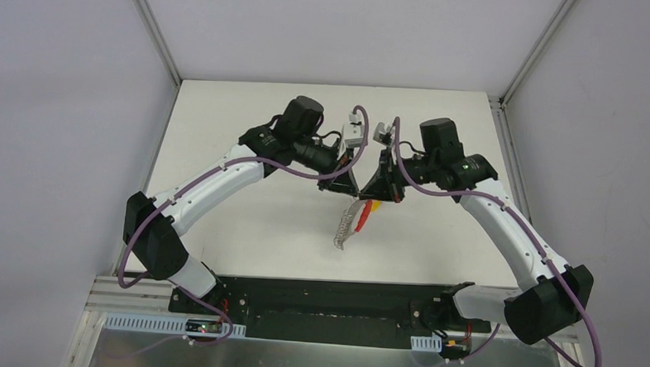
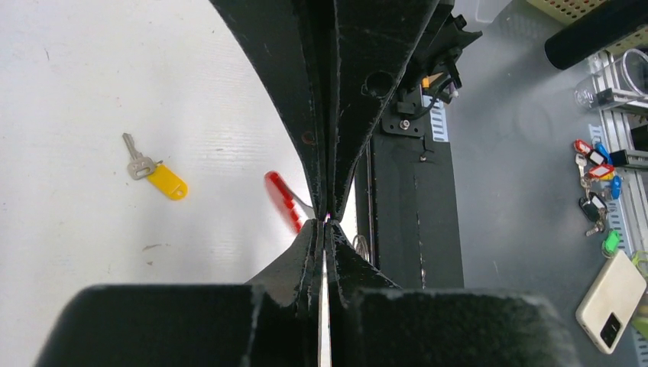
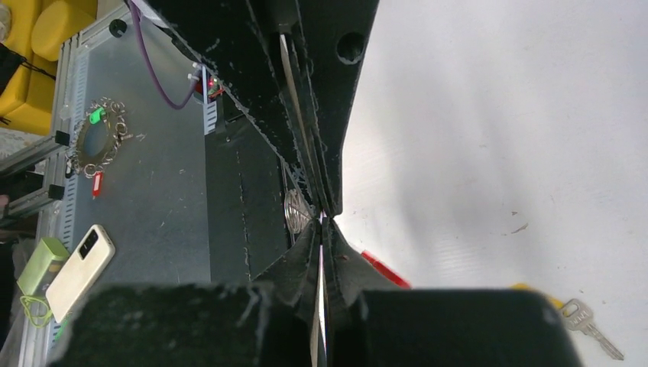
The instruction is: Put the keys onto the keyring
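My left gripper [image 1: 356, 187] and right gripper [image 1: 365, 188] meet tip to tip above the middle of the white table [image 1: 245, 221]. Both are shut on the top of the keyring [image 1: 349, 222], whose red band and silvery chain hang down from the tips. In the left wrist view the red band [image 2: 283, 200] runs up to my shut left gripper [image 2: 327, 222]. In the right wrist view it [image 3: 386, 269] shows beside my shut right gripper [image 3: 321, 222]. The key [image 2: 155, 172], silver with a yellow-orange head, lies loose on the table, apart from the grippers. It also shows in the right wrist view [image 3: 587, 319].
The black base plate [image 1: 333, 304] runs along the table's near edge. Beyond it, on the grey surface, lie a phone [image 2: 611, 300], coloured key tags [image 2: 596, 187] and a bunch of rings [image 3: 98, 138]. Frame posts [image 1: 150, 27] stand at the back corners.
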Controlling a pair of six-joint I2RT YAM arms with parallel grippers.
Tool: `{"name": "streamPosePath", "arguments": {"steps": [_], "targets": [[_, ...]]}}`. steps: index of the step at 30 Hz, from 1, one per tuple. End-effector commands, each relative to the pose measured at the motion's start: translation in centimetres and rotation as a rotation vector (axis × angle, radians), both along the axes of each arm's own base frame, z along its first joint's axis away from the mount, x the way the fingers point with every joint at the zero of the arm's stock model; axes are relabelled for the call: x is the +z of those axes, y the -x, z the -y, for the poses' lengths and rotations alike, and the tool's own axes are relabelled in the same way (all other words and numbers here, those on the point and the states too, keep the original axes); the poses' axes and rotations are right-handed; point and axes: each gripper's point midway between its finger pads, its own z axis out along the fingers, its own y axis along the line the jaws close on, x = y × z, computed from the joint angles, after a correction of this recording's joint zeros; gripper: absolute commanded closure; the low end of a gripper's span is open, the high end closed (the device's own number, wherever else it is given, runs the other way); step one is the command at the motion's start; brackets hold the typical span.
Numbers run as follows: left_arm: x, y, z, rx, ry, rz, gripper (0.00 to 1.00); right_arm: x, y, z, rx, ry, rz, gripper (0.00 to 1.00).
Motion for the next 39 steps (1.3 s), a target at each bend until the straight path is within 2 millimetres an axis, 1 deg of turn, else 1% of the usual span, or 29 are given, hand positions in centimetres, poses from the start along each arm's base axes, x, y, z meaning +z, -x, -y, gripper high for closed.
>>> {"name": "streamPosePath", "arguments": {"steps": [1, 3, 4, 5, 6, 7, 8, 10, 13, 19, 23, 27, 32, 39], "targets": [[2.8, -0.5, 0.0, 0.081, 0.083, -0.032, 1.0, 3.1, -0.3, -0.1, -0.01, -0.094, 0.051, 0.95], [3.7, -1.0, 0.0, 0.124, 0.133, -0.089, 1.0, 3.4, -0.6, 0.5, -0.032, -0.122, 0.037, 0.81], [3.8, -1.1, 0.0, 0.141, 0.154, -0.126, 1.0, 3.6, -1.0, 0.9, -0.053, -0.14, 0.033, 0.75], [4.3, -1.4, 0.1, 0.156, 0.185, -0.148, 1.0, 4.0, -1.1, 1.2, -0.066, -0.163, 0.034, 0.67], [5.2, -1.6, 0.3, 0.155, 0.233, -0.148, 1.0, 4.2, -1.3, 1.5, -0.084, -0.185, 0.011, 0.62], [5.5, -1.4, 0.4, 0.154, 0.255, -0.174, 1.0, 4.6, -1.5, 1.7, -0.091, -0.211, 0.019, 0.56], [5.8, -1.3, 0.5, 0.15, 0.277, -0.193, 1.0, 4.8, -1.5, 1.8, -0.092, -0.224, 0.009, 0.52], [6.4, -1.1, 0.8, 0.144, 0.317, -0.234, 1.0, 4.9, -1.3, 2.0, -0.084, -0.238, -0.007, 0.48], [7.1, -1.0, 1.0, 0.142, 0.375, -0.274, 1.0, 5.1, -1.2, 2.0, -0.073, -0.253, -0.015, 0.47], [7.3, -1.0, 1.2, 0.143, 0.407, -0.313, 1.0, 4.9, -1.5, 1.9, -0.074, -0.258, -0.027, 0.5], [7.5, -0.8, 1.2, 0.13, 0.423, -0.312, 1.0, 4.8, -1.5, 1.9, -0.072, -0.26, -0.03, 0.56], [7.3, -0.7, 1.1, 0.124, 0.421, -0.305, 1.0, 5.0, -1.4, 2.0, -0.059, -0.268, -0.033, 0.68], [6.5, -0.7, 1.0, 0.12, 0.398, -0.286, 1.0, 5.2, -1.4, 2.0, -0.056, -0.274, -0.034, 0.71], [6.2, -0.6, 1.0, 0.115, 0.39, -0.275, 1.0, 4.9, -1.4, 2.1, -0.056, -0.274, -0.036, 0.8]]}}
